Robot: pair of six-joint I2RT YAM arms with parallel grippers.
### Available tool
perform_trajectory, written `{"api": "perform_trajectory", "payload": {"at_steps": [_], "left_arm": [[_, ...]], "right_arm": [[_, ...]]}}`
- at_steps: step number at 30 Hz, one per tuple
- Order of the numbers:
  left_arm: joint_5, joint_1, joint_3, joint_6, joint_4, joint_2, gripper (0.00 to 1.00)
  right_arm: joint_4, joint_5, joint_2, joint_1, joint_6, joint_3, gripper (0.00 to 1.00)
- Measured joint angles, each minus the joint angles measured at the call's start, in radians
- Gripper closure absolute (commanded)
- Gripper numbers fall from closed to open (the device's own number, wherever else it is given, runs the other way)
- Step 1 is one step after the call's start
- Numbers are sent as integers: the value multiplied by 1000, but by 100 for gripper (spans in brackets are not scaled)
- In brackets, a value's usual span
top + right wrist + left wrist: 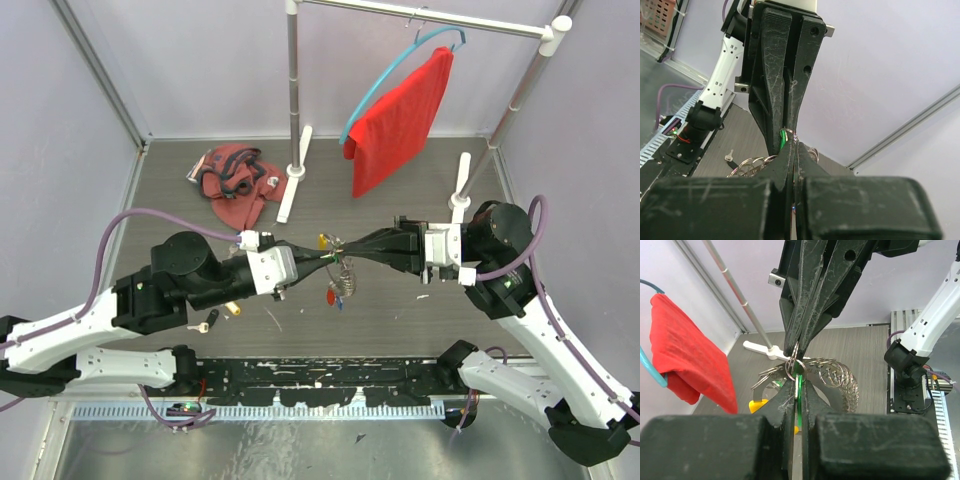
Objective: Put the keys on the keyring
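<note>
**Where both arms meet, a green key sits at the keyring**

While the two arms reach toward each other above the middle of the worktop, their tips come together at the keyring, which is held up in the air. The right gripper has its jaws pressed tight on the top loop of that keyring, seen most clearly from the left wrist. Directly opposite, the left gripper has its jaws drawn in narrow on a green key, seen edge-on as a thin green strip between the fingers. The key's upper end is right against the ring. Whether it has passed into the ring I cannot tell.

Below the keyring hangs a bunch of further silver rings, with a red tag dangling at the bottom and a yellow piece showing beside them.

Well apart from the keyring, on the left arm's side, two loose keys lie on the worktop: a yellow-headed key and a black-headed key, close to each other.

Beyond the keyring, farther from the arm bases, stands a metal rack. A red cloth hangs from a blue hanger on it, and a crumpled reddish garment lies on the worktop.
</note>
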Motion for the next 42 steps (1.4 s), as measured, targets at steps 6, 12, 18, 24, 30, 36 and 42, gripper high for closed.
{"api": "perform_trajectory", "payload": {"at_steps": [6, 12, 18, 24, 30, 36, 42], "left_arm": [[-5, 0, 3, 4, -3, 13, 89], [-7, 0, 29, 6, -16, 55, 89], [-12, 0, 46, 21, -41, 72, 88], [-36, 0, 55, 32, -65, 71, 75], [-68, 0, 58, 39, -96, 61, 72], [-87, 0, 58, 50, -99, 53, 71], [-101, 0, 58, 53, -95, 53, 71]], "right_arm": [[-18, 9, 0, 0, -10, 7, 99], [-22, 10, 0, 0, -14, 8, 99], [-27, 11, 0, 0, -16, 8, 99], [-37, 40, 0, 0, -23, 8, 99], [-68, 94, 2, 0, -29, 8, 99], [-88, 104, 10, 0, -30, 8, 99], [-92, 95, 21, 0, -31, 8, 99]]}}
